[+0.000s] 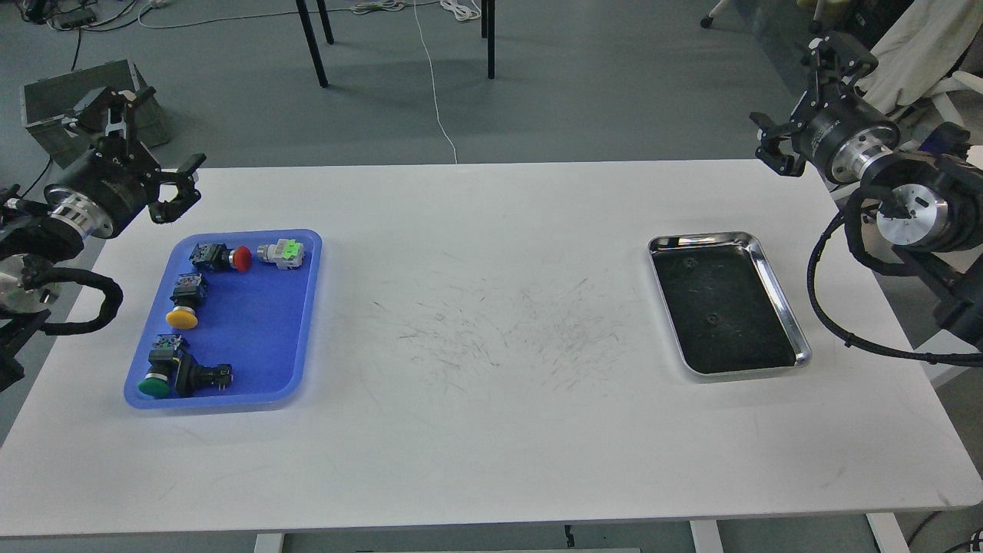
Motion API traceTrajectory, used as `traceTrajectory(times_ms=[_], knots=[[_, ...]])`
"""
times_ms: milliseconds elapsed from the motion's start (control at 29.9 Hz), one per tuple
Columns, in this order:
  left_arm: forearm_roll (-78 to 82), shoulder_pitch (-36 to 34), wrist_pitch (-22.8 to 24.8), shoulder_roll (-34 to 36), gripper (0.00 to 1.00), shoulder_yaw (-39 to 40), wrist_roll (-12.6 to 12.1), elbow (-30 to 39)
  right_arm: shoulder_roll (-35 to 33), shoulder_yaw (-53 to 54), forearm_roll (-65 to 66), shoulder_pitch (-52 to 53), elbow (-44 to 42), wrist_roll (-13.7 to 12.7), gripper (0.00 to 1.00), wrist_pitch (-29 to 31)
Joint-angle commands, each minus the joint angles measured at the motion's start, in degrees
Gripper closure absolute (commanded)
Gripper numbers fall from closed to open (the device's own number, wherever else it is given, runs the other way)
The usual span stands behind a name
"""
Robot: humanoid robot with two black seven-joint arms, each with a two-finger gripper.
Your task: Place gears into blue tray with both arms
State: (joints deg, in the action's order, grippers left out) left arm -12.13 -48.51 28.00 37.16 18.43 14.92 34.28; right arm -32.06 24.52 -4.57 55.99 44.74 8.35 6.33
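Two tiny black gears, one (690, 263) farther back and one (713, 319) nearer, lie on the dark bottom of the shiny steel tray (777, 292) at the table's right. The blue tray (253, 338) rests at the table's left and holds several push-button switches. My left gripper (163, 144) hovers above the table's back left corner, just behind the blue tray, open with nothing between its fingers. Raised beyond the table's back right corner, my right gripper (800, 98) is open and empty, well behind the steel tray.
In the blue tray lie switches with a red cap (241, 259), a yellow cap (183, 316), a green cap (155, 385), a green-and-grey one (282, 253) and a black one (201, 375). The white table (491, 322) is scuffed at its middle. Chair legs stand on the floor behind.
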Motion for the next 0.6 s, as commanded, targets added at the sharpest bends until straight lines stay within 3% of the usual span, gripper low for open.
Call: traceTrajectory(times_ms=[0, 301, 568], knots=[[0.0, 0.0, 0.0, 0.0, 0.01, 0.0, 0.4, 0.0, 0.0, 0.0, 0.0, 0.0, 0.0, 0.0, 0.01, 0.0], [0.1, -0.1, 0.0, -0.3, 0.01, -0.2, 1.3, -0.1, -0.1, -1.0, 0.0, 0.0, 0.0, -0.7, 0.01, 0.2], [0.1, -0.2, 0.0, -0.3, 0.01, -0.4, 1.3, -0.1, -0.5, -1.2, 0.6, -0.1, 0.1, -4.7, 0.01, 0.4]])
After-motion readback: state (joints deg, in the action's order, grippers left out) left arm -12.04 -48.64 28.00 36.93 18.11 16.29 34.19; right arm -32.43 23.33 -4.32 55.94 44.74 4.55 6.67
